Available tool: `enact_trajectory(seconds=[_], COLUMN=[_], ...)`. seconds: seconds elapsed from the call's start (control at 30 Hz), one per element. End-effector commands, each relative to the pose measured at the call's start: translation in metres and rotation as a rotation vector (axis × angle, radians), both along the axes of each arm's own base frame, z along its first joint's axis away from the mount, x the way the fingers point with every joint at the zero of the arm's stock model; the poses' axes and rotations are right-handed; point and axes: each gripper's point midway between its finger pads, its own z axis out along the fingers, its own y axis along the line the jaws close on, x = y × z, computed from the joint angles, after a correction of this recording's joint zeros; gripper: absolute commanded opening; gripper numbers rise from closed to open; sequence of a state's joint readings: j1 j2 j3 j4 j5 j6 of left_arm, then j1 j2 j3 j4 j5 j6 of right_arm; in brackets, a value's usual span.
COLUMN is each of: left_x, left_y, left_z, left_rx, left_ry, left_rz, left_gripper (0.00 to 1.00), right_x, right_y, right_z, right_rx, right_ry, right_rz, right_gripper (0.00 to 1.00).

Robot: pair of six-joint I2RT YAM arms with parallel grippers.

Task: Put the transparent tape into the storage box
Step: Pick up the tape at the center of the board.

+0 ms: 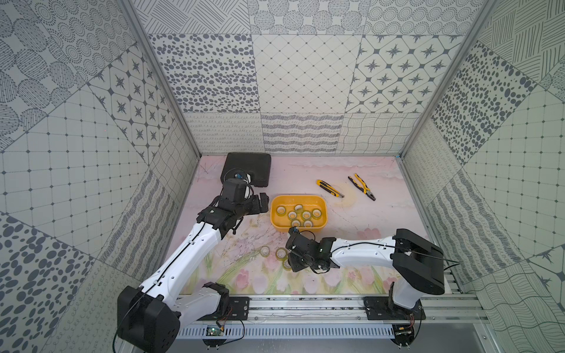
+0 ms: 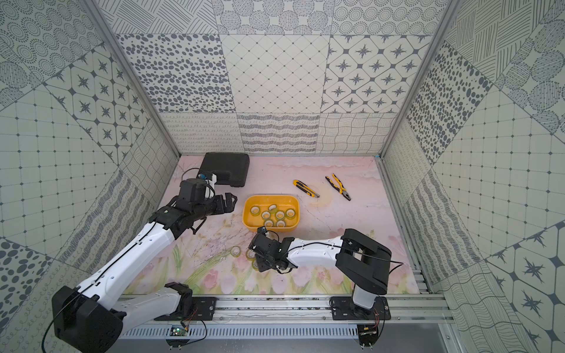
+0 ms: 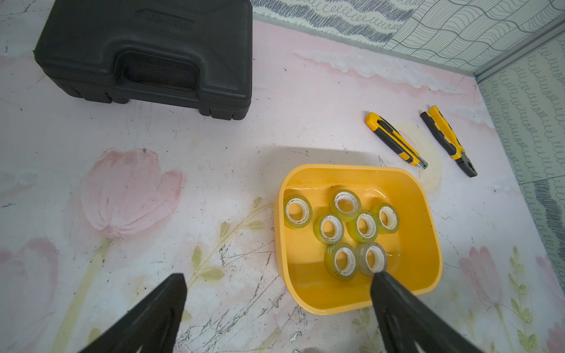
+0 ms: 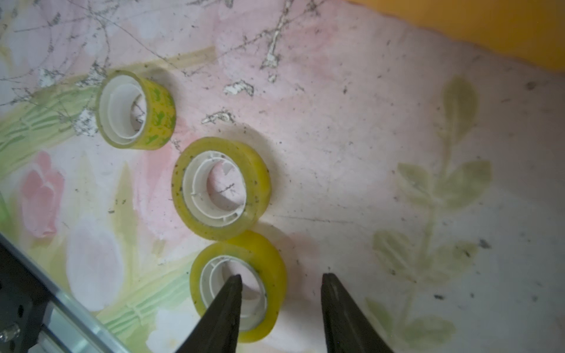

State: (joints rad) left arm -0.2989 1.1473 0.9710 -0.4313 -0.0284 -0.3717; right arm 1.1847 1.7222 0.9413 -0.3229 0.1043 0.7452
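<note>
- The right gripper (image 4: 282,276) hangs low over the nearest roll (image 4: 266,250) of transparent tape, jaws parted and gripping nothing. One finger is over the roll's pale core and the other over bare mat just outside its yellowish wall, so the wall sits between them.
- That roll lies flat with its hollow axis pointing up; a straight drop and squeeze looks like the next call.
- A second roll (image 4: 258,183) sits touching it or just short of it, too close to tell. A third roll (image 4: 159,113) lies beyond, and both are loose on the floral mat (image 1: 351,244).
- The storage box (image 3: 428,244) stands near, toward the back wall from these three, with seven rolls (image 3: 363,227) already inside. Open mat runs between.
- The left gripper (image 3: 278,275), spread wide and empty, hovers beside the box's left side, well apart from the loose rolls. The right arm is plainly nearer.
- A utility knife (image 1: 330,188), pliers (image 1: 362,187) and a black case (image 1: 247,168) lie behind the box, off the likely path. The box's raised rim is the one edge to clear.
</note>
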Motion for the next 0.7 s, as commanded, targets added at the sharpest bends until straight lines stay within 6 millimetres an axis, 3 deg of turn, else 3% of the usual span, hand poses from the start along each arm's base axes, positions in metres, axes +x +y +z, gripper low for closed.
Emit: enact_trajectory(seconds=[0.0, 0.43, 0.67], left_x=[0.000, 0.000, 0.001], left_y=[-0.001, -0.005, -0.003], left_z=[0.003, -0.001, 0.000], left_rx=[0.009, 0.000, 0.008], left_ry=[-0.009, 0.008, 0.004], left_rz=[-0.008, -0.021, -0.015], left_gripper=[0.99, 0.99, 0.99], right_x=[0.003, 0.005, 0.001], right_y=[-0.010, -0.081, -0.071], right_z=[-0.009, 0.000, 0.019], right_rx=[-0.062, -0.097, -0.034], right_ry=[-0.010, -0.064, -0.066], right_rz=[-0.052, -0.199, -0.129], right_gripper=[0.47, 0.47, 0.48])
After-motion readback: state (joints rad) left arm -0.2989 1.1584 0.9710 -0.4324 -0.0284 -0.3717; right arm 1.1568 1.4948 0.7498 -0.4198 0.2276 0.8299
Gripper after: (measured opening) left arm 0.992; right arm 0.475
